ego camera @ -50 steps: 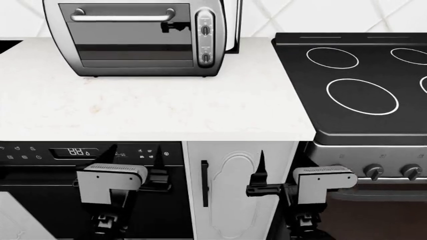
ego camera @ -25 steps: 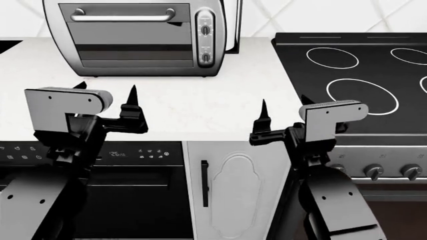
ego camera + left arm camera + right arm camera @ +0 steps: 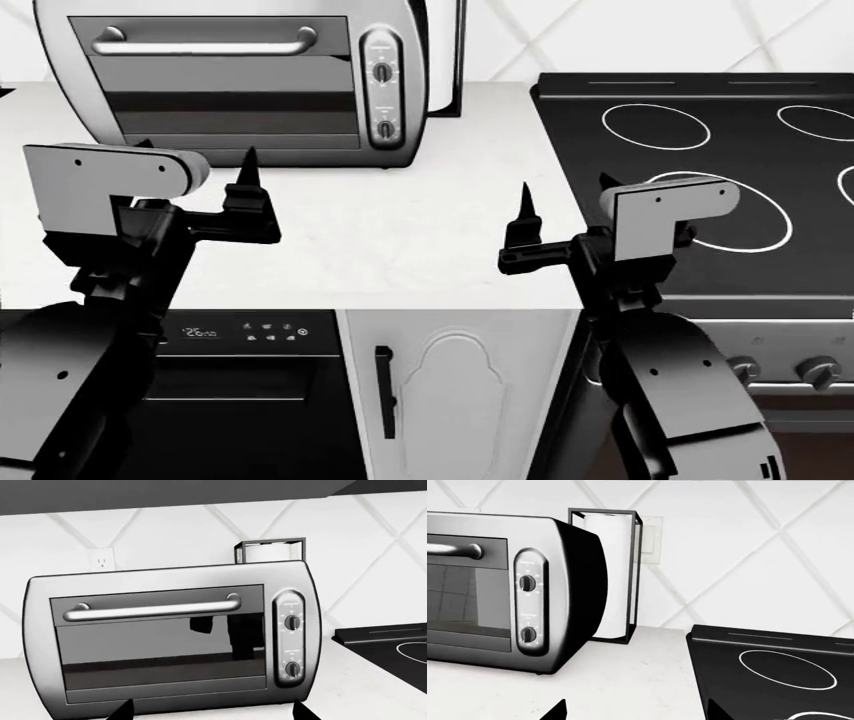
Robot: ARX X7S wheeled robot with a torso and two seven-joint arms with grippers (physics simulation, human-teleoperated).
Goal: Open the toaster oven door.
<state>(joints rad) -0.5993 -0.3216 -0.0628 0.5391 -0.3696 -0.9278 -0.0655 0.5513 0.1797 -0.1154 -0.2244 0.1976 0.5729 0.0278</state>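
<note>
The silver toaster oven [image 3: 400,90] stands at the back left of the white countertop [image 3: 400,240]. Its door [image 3: 214,100], with dark glass and a horizontal bar handle [image 3: 200,46], is closed. In the left wrist view the oven [image 3: 303,590] faces me, with the closed door [image 3: 160,650], the handle [image 3: 153,611] and two knobs [image 3: 292,622] showing. My left gripper [image 3: 200,168] is open and empty, above the counter in front of the oven; it also shows in the left wrist view [image 3: 212,712]. My right gripper [image 3: 566,200] is open and empty, to the right of the oven near the cooktop, and shows in the right wrist view [image 3: 635,712].
A black glass cooktop [image 3: 707,180] sits slightly raised at the right. A paper towel holder [image 3: 614,575] stands behind the oven's right side against the tiled wall. Below the counter are a black built-in oven [image 3: 240,340] and a white cabinet door [image 3: 454,400].
Both arms have risen from below the counter front to above the countertop. The head view has shifted, so the toaster oven sits further left and lower. Both grippers stay open.
</note>
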